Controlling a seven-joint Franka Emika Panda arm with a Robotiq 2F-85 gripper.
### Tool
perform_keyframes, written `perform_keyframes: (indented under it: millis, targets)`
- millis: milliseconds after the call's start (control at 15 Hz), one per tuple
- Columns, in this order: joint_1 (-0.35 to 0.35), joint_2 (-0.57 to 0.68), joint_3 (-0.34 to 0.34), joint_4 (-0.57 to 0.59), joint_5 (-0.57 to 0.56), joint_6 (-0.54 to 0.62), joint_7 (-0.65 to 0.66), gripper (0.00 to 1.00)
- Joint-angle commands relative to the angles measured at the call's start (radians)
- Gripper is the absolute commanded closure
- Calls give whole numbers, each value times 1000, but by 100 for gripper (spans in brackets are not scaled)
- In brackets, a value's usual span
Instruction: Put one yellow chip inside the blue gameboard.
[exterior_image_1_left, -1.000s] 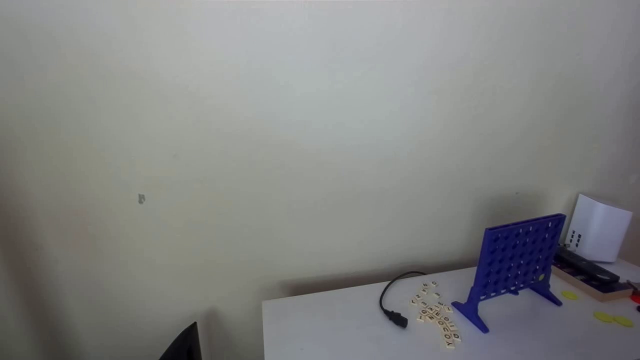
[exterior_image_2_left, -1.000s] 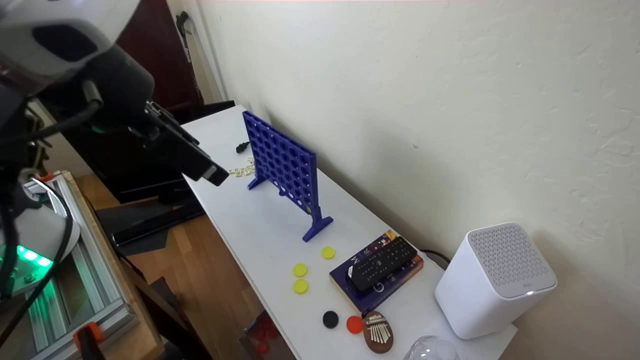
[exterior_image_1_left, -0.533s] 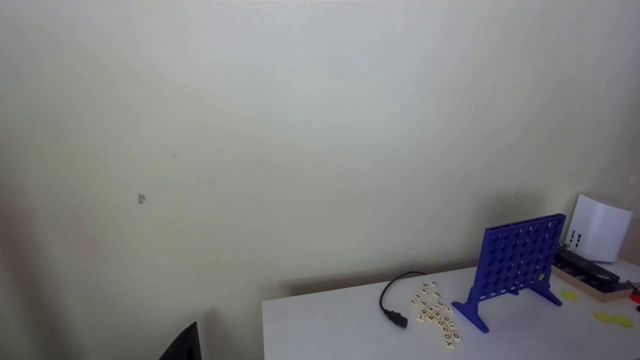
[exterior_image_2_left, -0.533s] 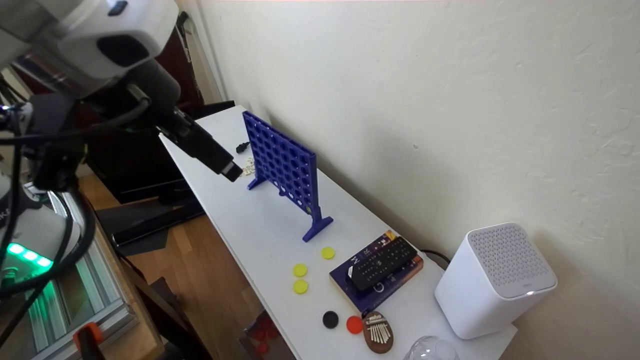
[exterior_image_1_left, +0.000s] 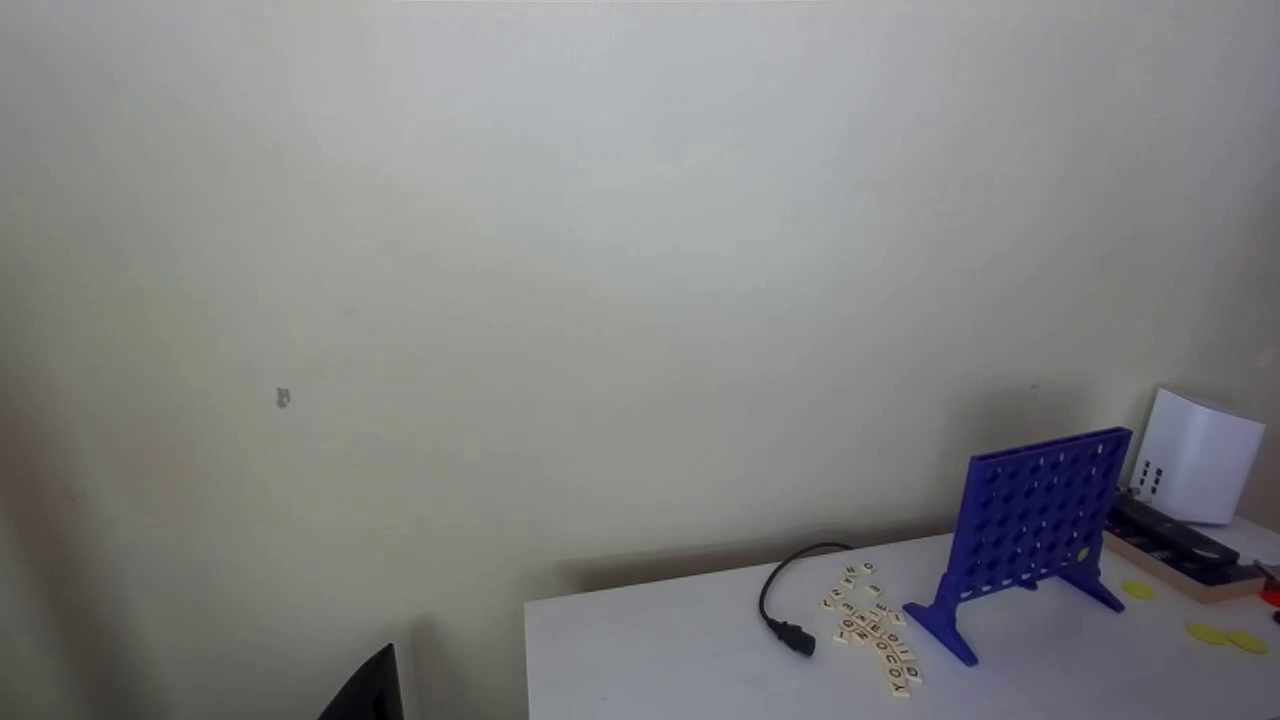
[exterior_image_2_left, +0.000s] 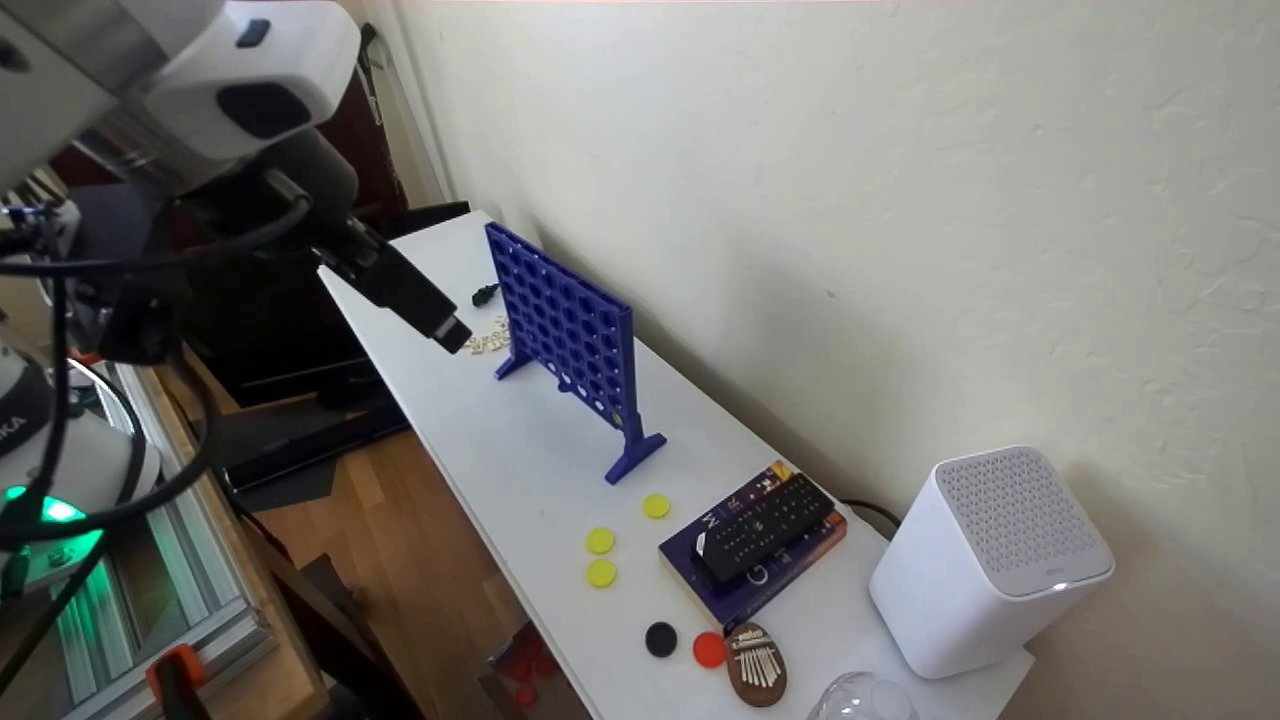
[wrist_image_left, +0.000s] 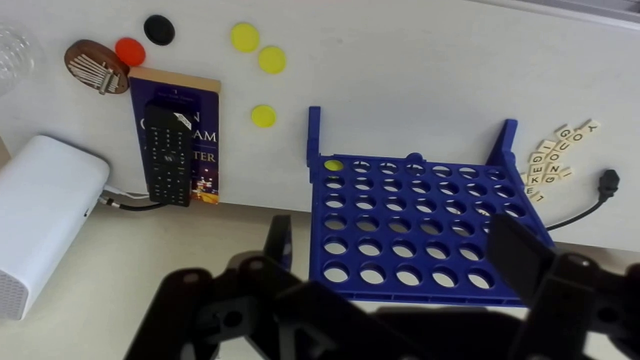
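Note:
The blue gameboard (wrist_image_left: 352, 244) stands upright on the white table, in both exterior views as well (exterior_image_1_left: 1040, 510). A yellow chip (wrist_image_left: 333, 165) shows in its bottom row, in the end column nearest the book. Several more yellow chips lie flat on the table: a pair (wrist_image_left: 272, 60) close together and a single chip (wrist_image_left: 263, 116) nearer the board. My gripper (wrist_image_left: 392, 230) is open with nothing held, its fingers spread wide above the board's top edge in the wrist view. In an exterior view the gripper (exterior_image_2_left: 452, 335) hangs in the air on the open-room side of the board.
A book (exterior_image_2_left: 700, 590) with a black remote (exterior_image_2_left: 765, 525) on it lies past the loose chips, by a white box (exterior_image_2_left: 985, 560). Nearby are a black chip (exterior_image_2_left: 661, 639), a red chip (exterior_image_2_left: 709, 650) and a thumb piano (exterior_image_2_left: 756, 665). Letter tiles (exterior_image_1_left: 870, 625) and a cable plug (exterior_image_1_left: 795, 638) lie beyond the board.
In an exterior view the arm has moved slightly rightward toward the gameboard and is now still. The jaws stay open; board and chips have not moved.

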Motion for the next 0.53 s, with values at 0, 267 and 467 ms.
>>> perform_keyframes:
  millis: [0, 267, 467]
  targets:
    - [-1, -1, 0, 0, 0, 0, 0, 0]
    - [-31, -9, 40, -23, 0, -30, -53, 0]
    - [-10, 2, 28, -12, 0, -23, -28, 0]
